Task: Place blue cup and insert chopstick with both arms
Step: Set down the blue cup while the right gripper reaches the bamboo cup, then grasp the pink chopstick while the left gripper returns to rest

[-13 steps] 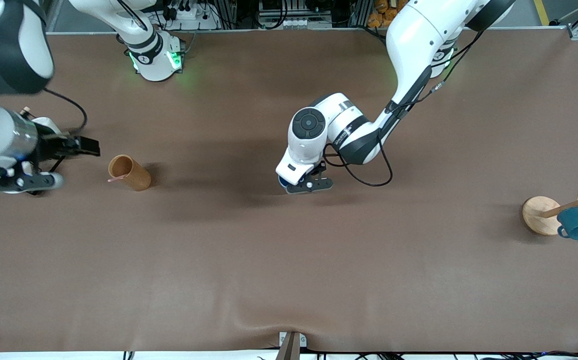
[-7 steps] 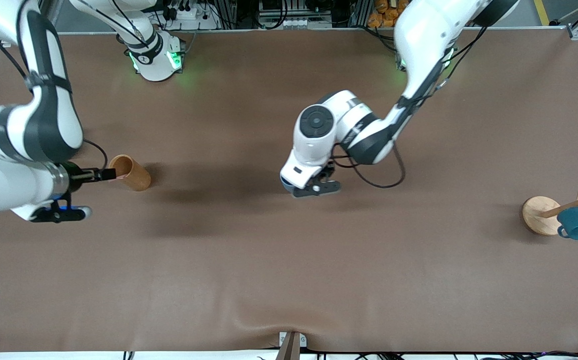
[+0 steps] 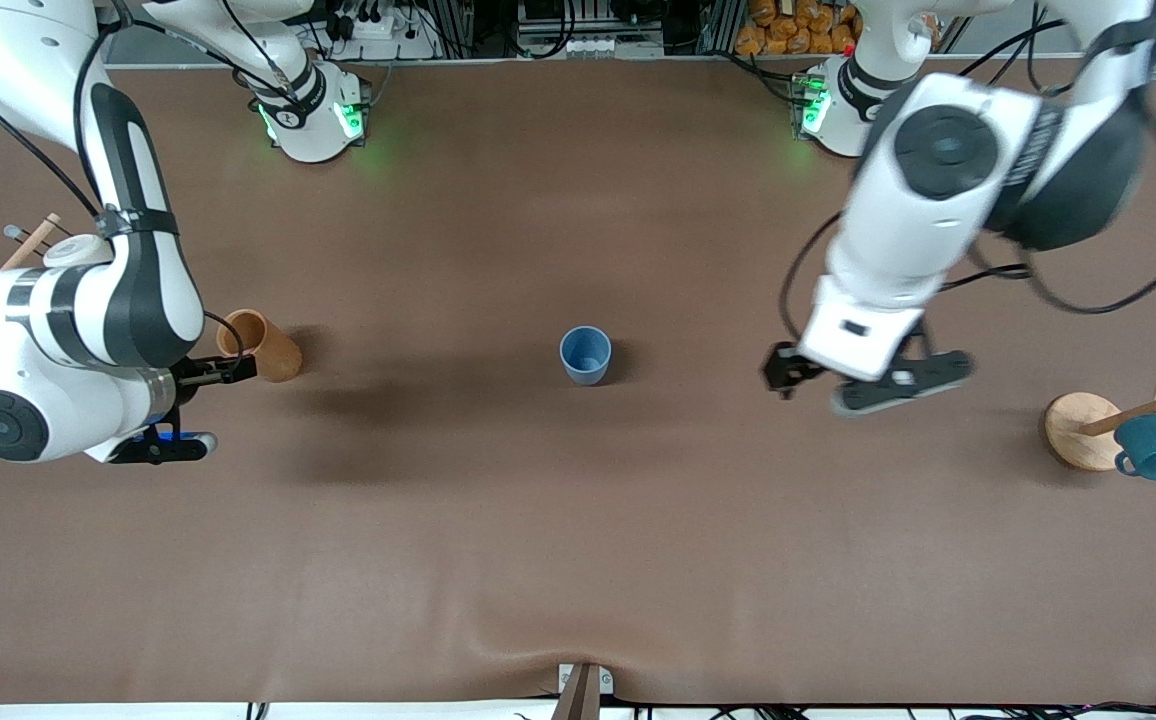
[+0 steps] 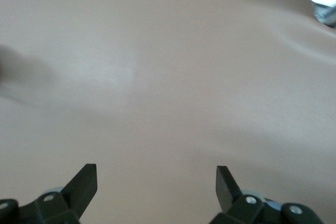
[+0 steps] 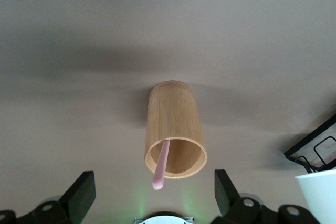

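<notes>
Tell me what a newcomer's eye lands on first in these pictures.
First the blue cup, upright and alone at the middle of the table. Next the left tool, open and empty, above bare table between the cup and the wooden mug rack at the left arm's end. Then the right tool, open over the brown cylinder, where the pink chopstick leans out over the rim.

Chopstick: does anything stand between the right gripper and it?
Nothing visible does. The chopstick leans out of the open mouth of the brown cylinder, and the right gripper, fingers open, hangs directly over that mouth. The blue cup stands apart at mid-table.
</notes>
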